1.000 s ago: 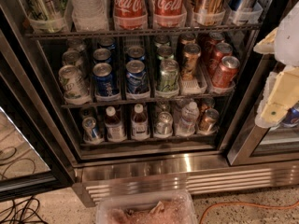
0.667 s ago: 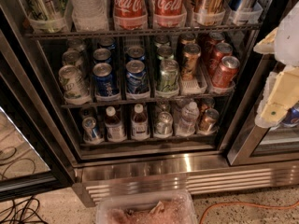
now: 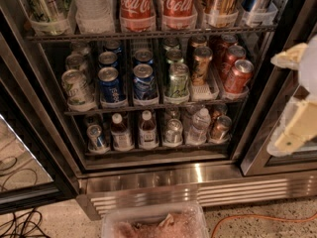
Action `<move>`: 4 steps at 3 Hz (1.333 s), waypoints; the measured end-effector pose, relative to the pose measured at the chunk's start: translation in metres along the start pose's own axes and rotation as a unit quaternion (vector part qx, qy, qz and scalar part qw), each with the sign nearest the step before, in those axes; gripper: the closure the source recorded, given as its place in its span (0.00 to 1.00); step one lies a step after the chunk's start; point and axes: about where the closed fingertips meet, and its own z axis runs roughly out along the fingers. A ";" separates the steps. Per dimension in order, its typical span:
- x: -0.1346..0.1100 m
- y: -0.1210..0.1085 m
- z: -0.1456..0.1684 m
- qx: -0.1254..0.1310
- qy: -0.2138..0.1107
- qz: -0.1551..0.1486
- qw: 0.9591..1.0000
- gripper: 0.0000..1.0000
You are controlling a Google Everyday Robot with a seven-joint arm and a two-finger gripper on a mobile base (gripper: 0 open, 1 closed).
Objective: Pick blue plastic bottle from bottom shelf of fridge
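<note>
— Where is your gripper?
— My gripper (image 3: 283, 102) hangs nearest the lens at the right edge, outside the fridge (image 3: 48, 112), level with its two lower racks. The pale fingers (image 3: 291, 56) stand wide apart with nothing between them, and the frame edge cuts off the rest.

— What's below?
— A clear tub (image 3: 153, 221) on the floor, cropped at the bottom, contents too blurry to name. Behind it is the ribbed steel base (image 3: 198, 185).

— And the target?
— The blue plastic bottle (image 3: 147, 131) stands upright on the bottom shelf, left of centre, well apart from my gripper. A near-twin bottle (image 3: 120, 133) stands just beside it on the left, so I may be naming the wrong one. A silver can (image 3: 173, 132) crowds its right, with a clear bottle (image 3: 200, 125) beyond. Blue cans (image 3: 110, 86) sit on the rack above. The red Coca-Cola containers (image 3: 135, 6) on the top rack have their tops cut off.
</note>
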 end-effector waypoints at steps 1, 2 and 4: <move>0.021 0.025 0.038 0.002 -0.068 0.017 0.998 0.00; 0.011 0.019 0.090 0.015 -0.168 0.020 0.985 0.00; -0.003 0.002 0.093 0.046 -0.209 0.014 0.977 0.00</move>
